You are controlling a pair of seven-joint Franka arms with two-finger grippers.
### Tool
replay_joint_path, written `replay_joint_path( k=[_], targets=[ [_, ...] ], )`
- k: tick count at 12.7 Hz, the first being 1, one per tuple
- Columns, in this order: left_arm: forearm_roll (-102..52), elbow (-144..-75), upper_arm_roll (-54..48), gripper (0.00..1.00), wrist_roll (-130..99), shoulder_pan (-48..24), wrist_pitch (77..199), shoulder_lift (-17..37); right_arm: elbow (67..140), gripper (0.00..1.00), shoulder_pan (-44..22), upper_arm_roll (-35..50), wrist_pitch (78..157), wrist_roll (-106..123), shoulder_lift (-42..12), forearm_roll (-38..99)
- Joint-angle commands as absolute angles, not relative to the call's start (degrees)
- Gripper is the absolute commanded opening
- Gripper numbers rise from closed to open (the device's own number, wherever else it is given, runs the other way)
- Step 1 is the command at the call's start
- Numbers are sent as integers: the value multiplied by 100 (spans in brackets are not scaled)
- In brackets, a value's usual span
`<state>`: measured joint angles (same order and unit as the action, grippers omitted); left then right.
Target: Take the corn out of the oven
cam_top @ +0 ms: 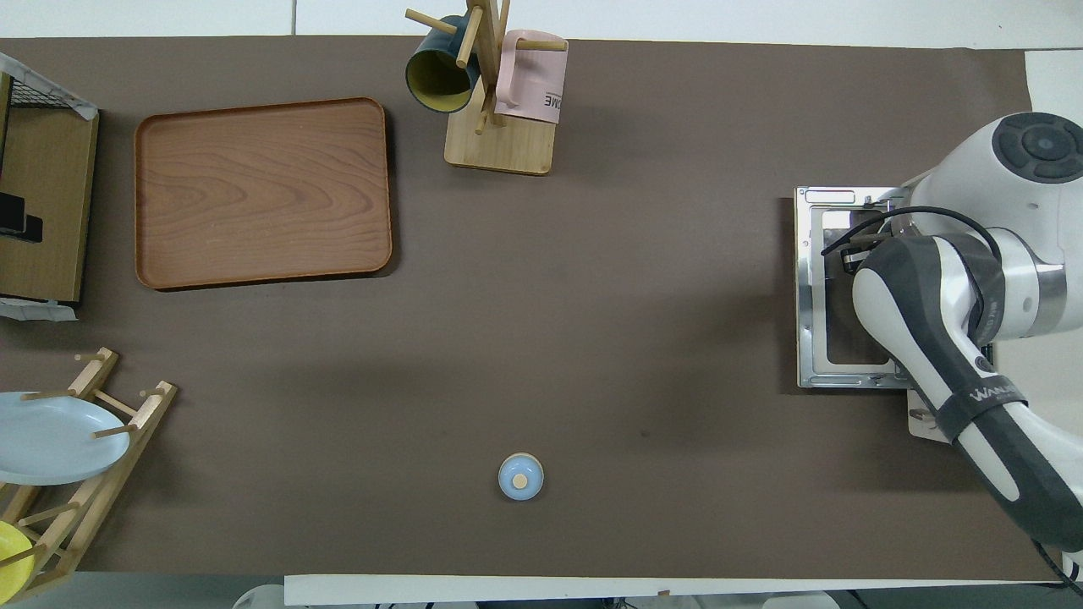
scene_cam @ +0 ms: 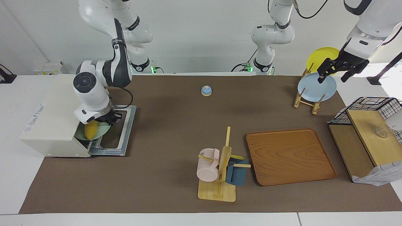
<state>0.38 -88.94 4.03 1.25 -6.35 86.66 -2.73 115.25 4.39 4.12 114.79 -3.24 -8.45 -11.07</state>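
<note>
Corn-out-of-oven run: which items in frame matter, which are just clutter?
In play:
- corn, on the pale green plate at the oven's mouth
- oven, door down
- right gripper, shut, at the plate's rim

Clutter:
- wooden tray
- mug stand
- bell
- plate rack
- left gripper, waiting over the rack
</note>
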Motion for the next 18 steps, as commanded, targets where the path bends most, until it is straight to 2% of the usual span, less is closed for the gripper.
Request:
replay_joint_path(
  k=[1,4,7,10,13,15,16,17,18],
  targets=[
    [-18,-8938,404,100,114,-606,8587,-325,11428,0,222,466,11331,-290,-791,-1187],
    [-18,-8938,404,100,114,-606,8587,-325,10183,0,-945,466,10436,-1454,-1193,-1134],
    [-18,-8938,404,100,114,-606,8587,-325,8197,0,-2254,475,9652,-3053,-2509,-819],
    [-18,-8938,404,100,106,-606,8578,-325,7052,0,-3258,483,10061,-4715,-3627,-545],
    [9,-8947,404,100,88,-598,8613,-325,6952,1,-3682,527,10888,-5544,-4007,-264],
    [53,-9130,413,100,-218,-484,8753,-369,7057,7,-3787,536,11502,-5896,-4078,-115],
    [53,-9480,404,100,-481,-536,9145,-534,7232,14,-3858,536,11722,-6011,-4061,-97],
    [53,-10040,335,100,-614,-597,9724,-710,7233,31,-3815,536,11629,-6055,-4052,-27],
    [53,-10481,325,100,-624,-737,10104,-773,7129,39,-3806,527,11332,-6064,-4043,165]
  ],
)
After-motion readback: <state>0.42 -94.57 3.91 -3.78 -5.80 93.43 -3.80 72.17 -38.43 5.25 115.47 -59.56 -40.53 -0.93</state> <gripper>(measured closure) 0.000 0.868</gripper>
